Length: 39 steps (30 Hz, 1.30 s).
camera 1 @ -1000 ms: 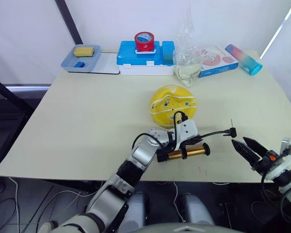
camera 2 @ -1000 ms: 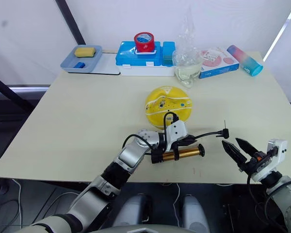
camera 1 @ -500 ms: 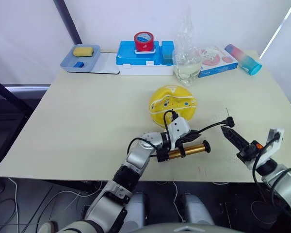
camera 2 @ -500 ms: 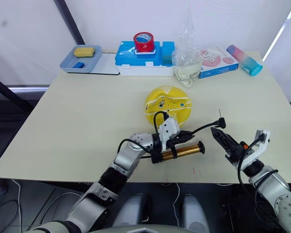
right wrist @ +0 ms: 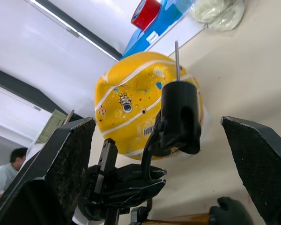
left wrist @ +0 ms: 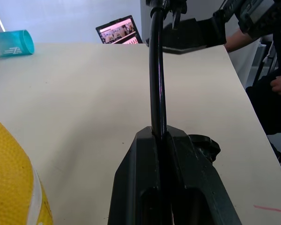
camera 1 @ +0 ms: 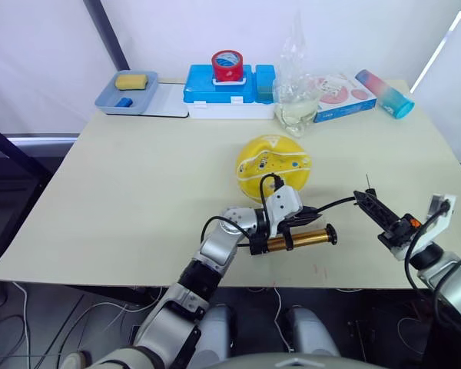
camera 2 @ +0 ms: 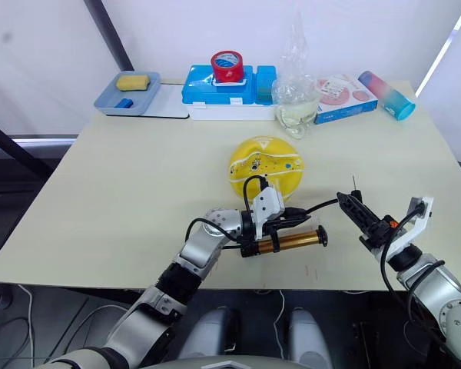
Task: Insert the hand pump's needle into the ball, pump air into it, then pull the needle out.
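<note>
Lab-like test room: white backdrop (camera 1: 215, 31), laptop (left wrist: 116, 30), seated person (right wrist: 4, 164).

Beige table (camera 1: 138, 184), white walls (camera 1: 46, 46)

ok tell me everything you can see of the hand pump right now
The hand pump has a shiny gold-bronze barrel with black end caps and lies on its side on the table's near edge, in front of the yellow ball. The left gripper sits over and just behind its middle, shut on the thin black hose. The hose arcs right to a small black fitting with the needle pointing up, between the right gripper's open fingers.
</note>
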### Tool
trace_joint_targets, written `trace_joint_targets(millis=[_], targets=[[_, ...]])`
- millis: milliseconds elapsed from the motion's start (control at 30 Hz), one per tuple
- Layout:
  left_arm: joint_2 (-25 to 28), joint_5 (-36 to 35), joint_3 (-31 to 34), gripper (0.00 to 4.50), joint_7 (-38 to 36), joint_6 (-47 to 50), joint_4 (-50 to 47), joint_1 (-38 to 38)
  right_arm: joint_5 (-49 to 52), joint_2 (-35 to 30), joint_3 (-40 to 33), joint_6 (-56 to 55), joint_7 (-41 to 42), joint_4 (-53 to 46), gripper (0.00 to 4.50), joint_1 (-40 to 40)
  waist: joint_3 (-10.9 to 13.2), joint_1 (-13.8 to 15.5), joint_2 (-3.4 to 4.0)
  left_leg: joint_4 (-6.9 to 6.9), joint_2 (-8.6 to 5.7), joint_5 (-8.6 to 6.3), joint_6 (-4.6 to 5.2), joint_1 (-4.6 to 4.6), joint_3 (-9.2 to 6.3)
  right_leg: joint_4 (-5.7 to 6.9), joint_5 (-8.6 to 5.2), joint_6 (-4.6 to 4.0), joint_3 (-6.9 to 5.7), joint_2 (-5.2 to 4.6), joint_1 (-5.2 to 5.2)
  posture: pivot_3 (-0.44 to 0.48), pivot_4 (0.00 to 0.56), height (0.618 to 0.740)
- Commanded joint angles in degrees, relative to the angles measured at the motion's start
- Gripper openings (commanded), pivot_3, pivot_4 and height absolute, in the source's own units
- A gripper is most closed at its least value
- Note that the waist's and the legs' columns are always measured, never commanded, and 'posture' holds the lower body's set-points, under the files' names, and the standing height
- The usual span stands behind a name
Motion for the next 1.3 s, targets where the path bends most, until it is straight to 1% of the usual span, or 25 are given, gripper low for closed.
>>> trace_joint_targets(millis=[33, 300, 400, 433, 467, 533, 567, 600, 633, 667, 867, 900, 933, 1033, 1067, 1133, 1167, 1200, 1300], targets=[[-0.3, -0.8, -0.2, 0.07, -0.1, -1.4, -1.0, -0.7, 1.5, -1.1, -1.9, -0.4, 1.0, 0.0, 4.50, -0.7, 0.0, 0.0, 0.00, 0.00, 0.00, 0.00, 0.00, 0.00, 0.00, 0.00, 0.00, 0.00, 0.00, 0.00, 0.00, 0.000, 0.150, 0.739], [-0.6, -0.7, -0.3, 0.07, -0.2, -1.4, -0.1, -1.3, 0.2, -1.4, -2.0, -1.1, 2.1, 1.6, 4.50, -0.9, 0.0, 0.0, 0.00, 0.00, 0.00, 0.00, 0.00, 0.00, 0.00, 0.00, 0.00, 0.00, 0.00, 0.00, 0.00, 0.000, 0.150, 0.739], [-0.6, -0.7, -0.5, 0.00, -0.5, -1.4, 0.3, -1.5, -0.3, -1.5, -2.0, -1.2, 2.4, 1.6, 3.71, -0.9, 0.0, 0.0, 0.00, 0.00, 0.00, 0.00, 0.00, 0.00, 0.00, 0.00, 0.00, 0.00, 0.00, 0.00, 0.00, 0.000, 0.150, 0.739], [-0.7, -0.8, -0.5, 0.00, -0.6, -1.5, 0.4, -1.5, -0.5, -1.4, -2.0, -1.3, 2.5, 1.6, 3.07, -1.0, 0.0, 0.0, 0.00, 0.00, 0.00, 0.00, 0.00, 0.00, 0.00, 0.00, 0.00, 0.00, 0.00, 0.00, 0.00, 0.000, 0.150, 0.739], [-0.7, -0.8, -0.5, 0.00, -0.6, -1.6, 0.7, -1.6, -0.7, -1.4, -2.0, -1.4, 2.5, 1.7, 2.77, -1.1, 0.0, 0.0, 0.00, 0.00, 0.00, 0.00, 0.00, 0.00, 0.00, -0.01, 0.00, 0.00, 0.00, 0.00, 0.00, 0.000, 0.150, 0.739], [-0.8, -0.7, -0.4, 0.00, -0.5, -1.9, 1.3, -1.9, -1.0, -1.5, -2.0, -1.5, 2.7, 1.7, 1.88, -1.2, 0.0, 0.0, 0.00, 0.00, 0.00, 0.00, 0.00, 0.00, 0.00, 0.00, 0.00, 0.00, 0.00, 0.00, 0.00, 0.000, 0.150, 0.739], [-0.8, -0.7, -0.4, 0.00, -0.5, -2.1, 1.6, -2.1, -1.1, -1.5, -1.9, -1.4, 2.8, 1.7, 1.19, -1.2, 0.0, 0.0, 0.00, 0.00, 0.00, 0.00, 0.00, 0.00, -0.01, 0.00, 0.00, 0.00, -0.01, 0.00, 0.00, 0.000, 0.150, 0.739], [-0.8, -0.7, -0.4, 0.00, -0.4, -2.2, 1.7, -2.1, -1.3, -1.5, -1.9, -1.4, 2.9, 1.6, 0.84, -1.1, 0.0, 0.0, 0.00, 0.00, 0.00, 0.00, 0.00, 0.00, -0.01, 0.00, 0.00, 0.00, -0.01, 0.01, 0.00, 0.000, 0.150, 0.739], [-0.9, -0.7, -0.5, 0.00, -0.5, -2.3, 1.8, -2.2, -1.4, -1.4, -1.9, -1.5, 2.9, 1.6, 0.34, -1.2, 0.0, 0.0, 0.00, 0.00, 0.00, 0.00, 0.00, 0.00, -0.01, 0.00, 0.00, 0.00, -0.01, 0.01, 0.00, 0.000, 0.150, 0.739], [-0.9, -0.8, -0.5, 0.00, -0.5, -2.2, 2.0, -2.2, -1.5, -1.3, -1.8, -1.6, 2.8, 1.5, 0.29, -1.2, 0.0, 0.0, 0.00, 0.00, 0.00, 0.00, 0.00, 0.00, -0.01, 0.00, 0.00, 0.00, -0.01, 0.01, 0.00, 0.000, 0.150, 0.739], [-0.7, -1.3, -0.5, 0.00, -1.2, -1.0, 1.2, -2.0, -3.6, -1.7, -1.6, -2.1, 3.8, 0.4, 0.29, -0.8, 0.0, 0.0, 0.00, 0.00, 0.00, 0.00, 0.00, 0.00, -0.02, -0.01, 0.00, 0.00, -0.01, 0.00, 0.00, 0.000, 0.150, 0.739], [-0.6, -1.6, -0.2, 0.80, -1.1, -0.5, 0.9, -2.1, -4.5, -1.9, -1.5, -2.3, 4.2, 0.2, 0.29, -0.8, 0.0, 0.0, 0.00, 0.00, 0.00, 0.00, 0.00, -0.01, -0.02, -0.01, 0.00, 0.00, -0.02, 0.00, 0.00, 0.000, 0.150, 0.739], [-0.6, -2.0, 0.3, 1.01, -1.0, 0.3, 0.3, -2.3, -6.2, -2.6, -1.2, -2.6, 5.1, -0.1, 0.29, -0.7, 0.0, 0.0, 0.00, -0.01, 0.00, 0.00, 0.00, -0.01, -0.03, -0.01, 0.00, 0.00, -0.03, 0.01, 0.00, 0.000, 0.150, 0.739], [-0.6, -3.4, 1.4, 2.49, -0.6, 2.6, -3.3, -3.0, -10.3, -4.2, -0.5, -4.0, 7.5, -0.3, 0.29, -1.7, 0.0, 0.0, 0.00, 0.00, 0.00, 0.00, 0.00, -0.02, -0.02, -0.02, -0.01, 0.00, -0.02, 0.00, 0.00, 0.000, 0.150, 0.739], [-0.5, -3.8, 1.6, 3.06, -0.5, 3.5, -4.9, -3.1, -11.8, -5.3, 0.1, -4.0, 8.8, -0.5, 0.29, -1.9, 0.0, 0.0, 0.00, 0.00, 0.00, 0.00, 0.00, -0.02, -0.02, -0.03, -0.01, 0.01, -0.02, 0.00, 0.00, 0.000, 0.150, 0.739], [-0.3, -5.4, 3.3, 3.81, 0.6, 7.2, -10.1, -4.4, -16.0, -8.7, 1.9, -4.3, 12.7, -1.0, 0.29, -2.2, 0.0, 0.0, 0.00, 0.00, 0.00, 0.00, 0.00, -0.02, -0.03, -0.03, -0.01, 0.00, -0.03, 0.00, 0.00, 0.000, 0.150, 0.739], [-0.1, -6.1, 3.9, 3.99, 1.1, 8.9, -12.1, -5.1, -18.0, -10.3, 2.7, -4.8, 14.7, -1.2, 0.29, -2.2, 0.0, 0.0, -0.01, 0.00, 0.00, 0.00, 0.00, -0.02, -0.02, -0.03, -0.01, 0.01, -0.03, 0.01, -0.01, 0.000, 0.150, 0.739], [0.2, -6.6, 4.4, 4.48, 1.6, 10.4, -13.8, -5.5, -19.5, -11.3, 3.2, -5.4, 16.3, -1.1, 0.29, -2.2, 0.0, 0.0, -0.01, 0.00, 0.00, 0.00, 0.00, -0.03, -0.03, -0.04, -0.01, 0.01, -0.04, 0.01, 0.00, 0.000, 0.150, 0.739], [1.8, -7.9, 6.4, 4.48, 3.2, 15.1, -18.5, -7.1, -24.4, -14.1, 4.6, -8.5, 22.1, -0.7, 0.29, -2.6, 0.0, -0.1, -0.01, 0.00, 0.00, 0.00, 0.00, -0.02, -0.07, -0.04, -0.01, 0.01, -0.05, 0.03, 0.00, 0.000, 0.150, 0.739]])
